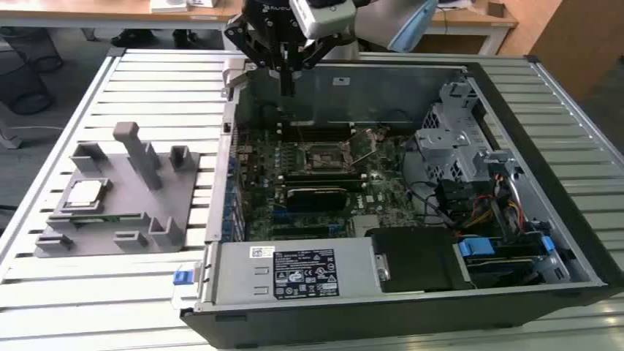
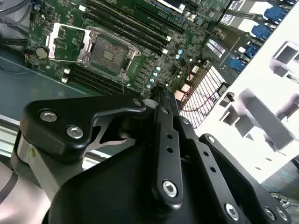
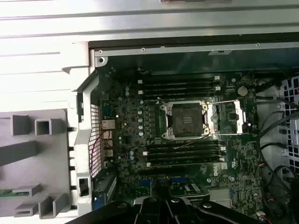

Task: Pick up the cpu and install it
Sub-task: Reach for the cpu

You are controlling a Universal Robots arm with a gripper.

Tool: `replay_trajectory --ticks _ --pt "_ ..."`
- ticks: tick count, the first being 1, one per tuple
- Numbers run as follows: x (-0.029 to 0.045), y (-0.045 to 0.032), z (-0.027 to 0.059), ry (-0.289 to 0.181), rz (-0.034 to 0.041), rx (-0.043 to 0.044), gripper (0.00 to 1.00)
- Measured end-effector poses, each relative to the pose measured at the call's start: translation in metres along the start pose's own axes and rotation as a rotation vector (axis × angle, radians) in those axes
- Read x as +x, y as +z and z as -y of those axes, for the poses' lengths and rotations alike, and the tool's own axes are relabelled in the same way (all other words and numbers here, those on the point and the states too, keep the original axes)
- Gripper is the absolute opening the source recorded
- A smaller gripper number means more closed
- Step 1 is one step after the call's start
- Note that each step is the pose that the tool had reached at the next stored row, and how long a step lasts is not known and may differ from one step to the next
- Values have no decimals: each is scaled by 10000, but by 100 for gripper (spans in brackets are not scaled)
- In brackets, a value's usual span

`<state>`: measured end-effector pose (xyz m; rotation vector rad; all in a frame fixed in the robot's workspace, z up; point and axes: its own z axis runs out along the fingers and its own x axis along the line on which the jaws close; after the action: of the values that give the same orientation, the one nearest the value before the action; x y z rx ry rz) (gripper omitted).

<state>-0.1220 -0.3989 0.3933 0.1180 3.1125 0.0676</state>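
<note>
A slatted metal table [image 1: 146, 80] carries the whole job, and most of it is taken up by the open computer case [image 1: 390, 95], lying on its side with the motherboard [image 1: 385, 186] face up. Beside the case, toward the exterior view's left, sits the grey tray [image 1: 122, 201] with its upright posts. In the middle of the board the black socket [image 1: 322, 155] stands uncovered, its metal frame [image 3: 229, 116] swung aside in the first wrist view. The gripper [image 1: 288, 93] hangs over the inside of the case, fingers pointing straight down and pressed together as far as I can judge, with nothing between them. The cpu [image 1: 85, 194] is nowhere near it: it lies flat on the tray, silvery top up, outside the case wall and well apart from the fingers, toward the exterior view's left and nearer the camera. That sideways offset across the case wall is what matters here, to my eye. Being square, the chip has no real long axis; its edges run roughly with the tray's edges, slightly skewed to the table slats, and a green memory stick [image 1: 88, 218] lies just beside it.
</note>
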Motion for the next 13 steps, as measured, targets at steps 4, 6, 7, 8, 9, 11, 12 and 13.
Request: replay_trajectory --ticks 4,6,7,8,9,11,12,13 --pt "4 0 0 0 0 0 11" --pt "8 0 0 1 0 0 11" --pt "10 0 1 0 -1 1 11" --pt "11 0 1 0 -1 0 11" --pt "17 1 1 0 -1 0 11" --pt "23 0 2 0 -2 0 11" --pt "25 0 2 0 -1 1 11" --pt "27 1 2 0 -1 0 11"
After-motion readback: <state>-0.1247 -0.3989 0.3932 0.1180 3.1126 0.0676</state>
